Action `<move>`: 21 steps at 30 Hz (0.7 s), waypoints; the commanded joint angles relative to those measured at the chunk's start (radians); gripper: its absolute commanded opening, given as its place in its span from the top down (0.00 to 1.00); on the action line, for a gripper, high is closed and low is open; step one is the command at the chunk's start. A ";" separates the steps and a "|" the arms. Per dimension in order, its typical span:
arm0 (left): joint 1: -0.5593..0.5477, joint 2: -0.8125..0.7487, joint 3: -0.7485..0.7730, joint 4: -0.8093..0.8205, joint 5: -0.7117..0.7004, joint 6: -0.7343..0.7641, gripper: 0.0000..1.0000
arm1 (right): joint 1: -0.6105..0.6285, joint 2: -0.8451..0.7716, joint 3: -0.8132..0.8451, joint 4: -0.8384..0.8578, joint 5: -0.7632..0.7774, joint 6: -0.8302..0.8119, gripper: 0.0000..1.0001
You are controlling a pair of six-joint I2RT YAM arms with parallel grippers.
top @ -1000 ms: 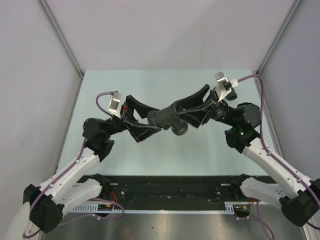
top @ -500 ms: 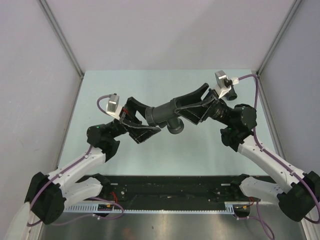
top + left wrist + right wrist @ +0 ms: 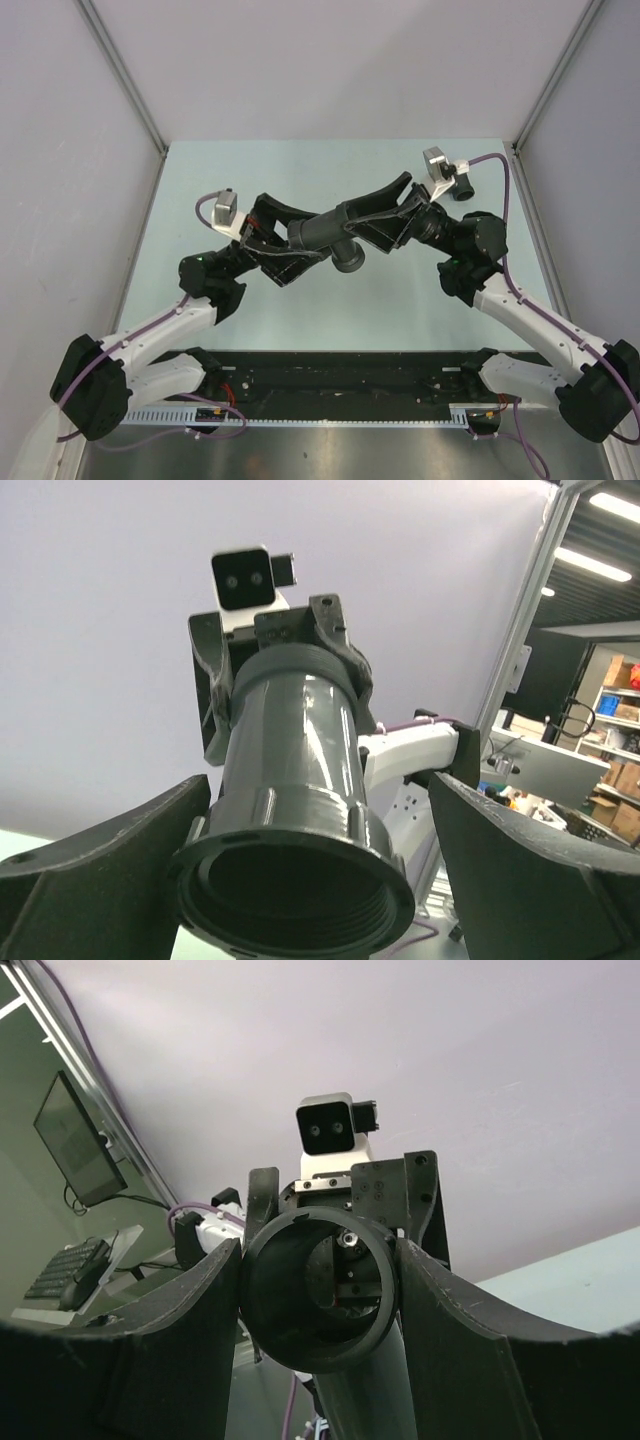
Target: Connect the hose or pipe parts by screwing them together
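pipe [image 3: 316,232] aloft in right tool [image 3: 354,218]

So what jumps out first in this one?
A dark grey pipe hangs in mid-air above the table, bridging the two grippers. The right gripper clamps one end, and the left gripper stands open around the threaded mouth.

Pipe [image 3: 325,230] above the tabletop [image 3: 400,312]: left end effector [image 3: 303,241] around its left end, right end effector [image 3: 356,224] at its right end.
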 commanded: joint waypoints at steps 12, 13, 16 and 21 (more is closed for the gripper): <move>-0.004 0.012 0.046 0.041 0.012 0.032 0.57 | 0.025 -0.039 0.000 -0.080 0.013 -0.098 1.00; -0.004 0.012 0.051 0.019 0.016 0.034 0.65 | 0.027 -0.043 0.000 -0.100 0.016 -0.110 1.00; 0.002 0.021 0.062 -0.015 0.046 0.043 0.93 | 0.028 -0.051 0.000 -0.165 0.030 -0.148 0.98; 0.019 0.023 0.039 -0.018 0.053 0.021 1.00 | 0.024 -0.078 0.000 -0.240 0.037 -0.185 0.78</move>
